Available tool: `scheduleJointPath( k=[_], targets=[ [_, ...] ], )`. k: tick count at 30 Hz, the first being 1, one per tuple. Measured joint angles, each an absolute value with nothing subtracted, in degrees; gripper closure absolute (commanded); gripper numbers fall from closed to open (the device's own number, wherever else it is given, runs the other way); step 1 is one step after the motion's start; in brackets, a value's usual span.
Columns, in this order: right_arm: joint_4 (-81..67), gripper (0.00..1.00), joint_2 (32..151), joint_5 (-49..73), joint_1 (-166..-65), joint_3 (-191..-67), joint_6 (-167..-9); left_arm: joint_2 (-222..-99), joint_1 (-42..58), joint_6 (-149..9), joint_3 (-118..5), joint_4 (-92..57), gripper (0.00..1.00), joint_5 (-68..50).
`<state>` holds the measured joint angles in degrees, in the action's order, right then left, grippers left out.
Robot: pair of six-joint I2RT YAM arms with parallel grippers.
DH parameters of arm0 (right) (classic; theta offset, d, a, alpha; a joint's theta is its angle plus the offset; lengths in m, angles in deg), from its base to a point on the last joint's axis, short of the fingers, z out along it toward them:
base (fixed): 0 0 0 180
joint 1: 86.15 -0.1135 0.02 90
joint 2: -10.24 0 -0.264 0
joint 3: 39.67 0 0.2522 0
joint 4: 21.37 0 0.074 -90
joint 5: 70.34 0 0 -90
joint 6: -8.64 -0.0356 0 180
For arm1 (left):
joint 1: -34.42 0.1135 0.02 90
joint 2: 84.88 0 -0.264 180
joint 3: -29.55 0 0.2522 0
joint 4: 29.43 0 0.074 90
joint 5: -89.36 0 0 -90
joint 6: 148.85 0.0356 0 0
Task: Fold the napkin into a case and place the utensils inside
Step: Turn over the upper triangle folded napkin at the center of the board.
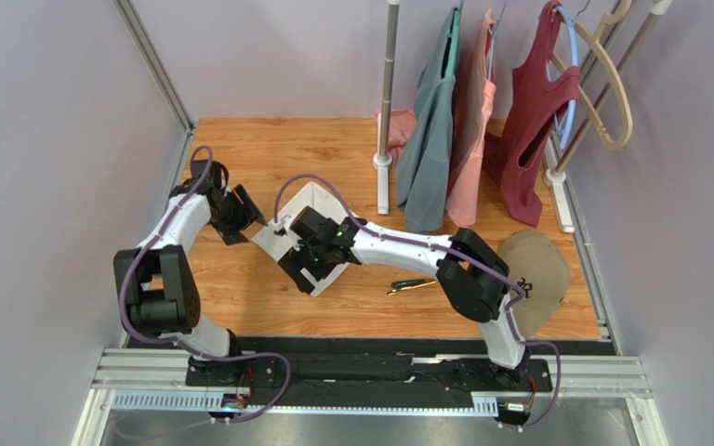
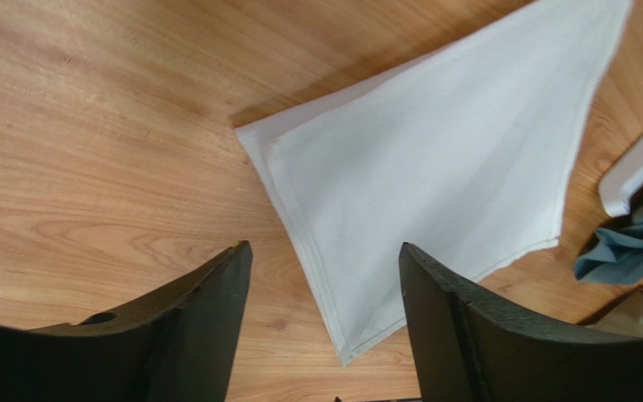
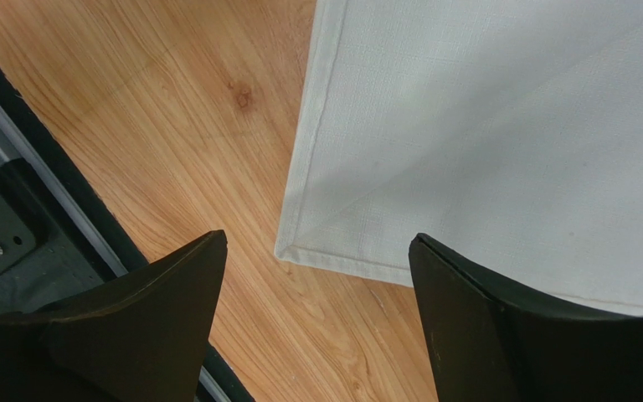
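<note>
The white napkin (image 1: 307,206) lies folded on the wooden table, mostly hidden under my right wrist in the top view. It shows as a layered folded sheet in the left wrist view (image 2: 434,159) and the right wrist view (image 3: 501,126). My left gripper (image 1: 251,227) is open at the napkin's left corner; in its own view (image 2: 325,260) the jaws straddle a layered corner. My right gripper (image 1: 301,275) is open over the napkin's near corner (image 3: 318,247). The utensils (image 1: 413,285), dark handled with a gold head, lie on the table right of the napkin.
A rack with hanging clothes (image 1: 444,121) stands at the back right. A tan cap (image 1: 537,274) lies by the right arm. The black base rail (image 1: 370,348) runs along the near edge and shows in the right wrist view (image 3: 15,209).
</note>
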<state>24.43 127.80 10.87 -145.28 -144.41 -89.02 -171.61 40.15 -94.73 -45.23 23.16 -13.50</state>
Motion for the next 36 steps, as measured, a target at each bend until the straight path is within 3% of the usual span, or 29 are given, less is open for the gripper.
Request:
scheduleJointPath(
  k=[9, 24, 34, 36],
  targets=[
    [29.69, 0.16, 126.64, 20.74, -145.78, -145.39, -85.44, -181.45, 40.13, -97.88, -45.21, 24.84, 0.36, -8.12],
    [29.06, 0.16, 125.48, 20.44, -145.32, -143.77, -85.9, -184.79, 37.71, -99.41, -45.75, 21.45, 0.39, -2.66],
    [28.19, 0.16, 124.14, 19.13, -145.32, -141.81, -86.25, -187.15, 33.16, -100.63, -48.79, 24.01, 0.47, 5.82],
    [27.75, 0.16, 123.51, 19.04, -145.32, -141.59, -86.36, -187.66, 32.24, -100.87, -49.58, 24.34, 0.59, 7.31]
  ],
)
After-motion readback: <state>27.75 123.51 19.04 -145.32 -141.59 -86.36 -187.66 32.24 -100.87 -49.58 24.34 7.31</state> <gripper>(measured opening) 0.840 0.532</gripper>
